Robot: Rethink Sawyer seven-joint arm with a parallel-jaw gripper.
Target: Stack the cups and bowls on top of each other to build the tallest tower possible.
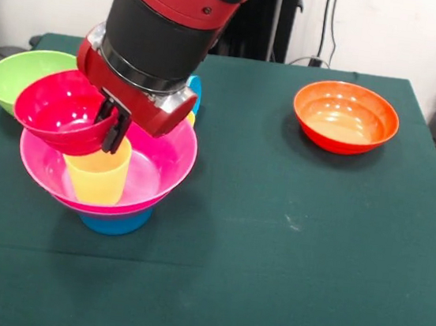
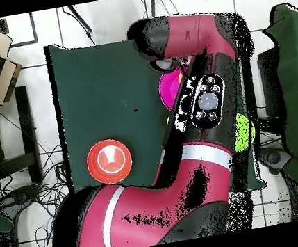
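My gripper [image 1: 112, 128] is shut on the right rim of the small red bowl [image 1: 59, 112]. It holds the bowl tilted over the left side of the tower. The tower is the big pink bowl [image 1: 162, 164] resting on a blue piece [image 1: 115, 220], with the orange-yellow cup [image 1: 99, 174] upright inside the pink bowl, just under the red bowl. A sky-blue edge [image 1: 196, 89] and a bit of yellow [image 1: 191, 117] show behind my wrist. In the overhead view the arm hides the gripper, and only part of the pink bowl [image 2: 170, 87] shows.
The orange bowl [image 1: 345, 116] stands alone at the far right of the green table [image 1: 270, 257]; it also shows in the overhead view [image 2: 109, 161]. The big lime green bowl [image 1: 18, 75] sits at the far left, behind the tower, near the table edge.
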